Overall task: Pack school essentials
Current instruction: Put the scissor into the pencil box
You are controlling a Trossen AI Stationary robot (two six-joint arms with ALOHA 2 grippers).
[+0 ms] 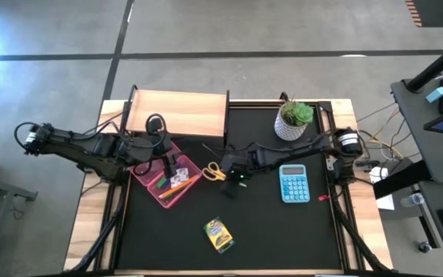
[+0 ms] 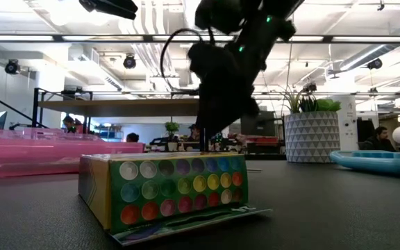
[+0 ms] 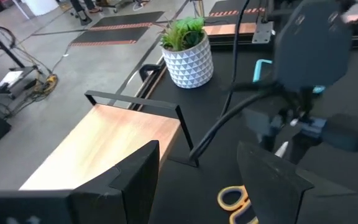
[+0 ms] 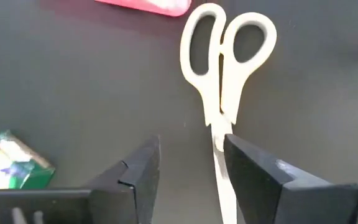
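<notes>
At the near edge of the black table [image 1: 283, 238], a crayon box [image 1: 218, 234] is lying on its own, well apart from both arms. Farther in, at mid-table, the right gripper [image 1: 233, 171] is hovering over the yellow scissors [image 1: 214, 171], which are lying flat just beside the pink tray [image 1: 157, 190]. Its fingers are standing parted, and one of them is crossing over the blades without clamping them. The left gripper [image 1: 168, 165] is waiting open above the tray, where pencils [image 1: 177, 186] are already sitting. Beyond these, a blue calculator [image 1: 294, 183] and a potted plant [image 1: 293, 120] are resting toward the right side.

To do this step well, the right gripper probably needs to centre on the blades near the pivot, sink low, and close firmly so the scissors do not swivel on the way to the tray.

Only the right wrist view is showing the gap between finger and blade. Only the low view is showing the crayon box's printed colour dots.
</notes>
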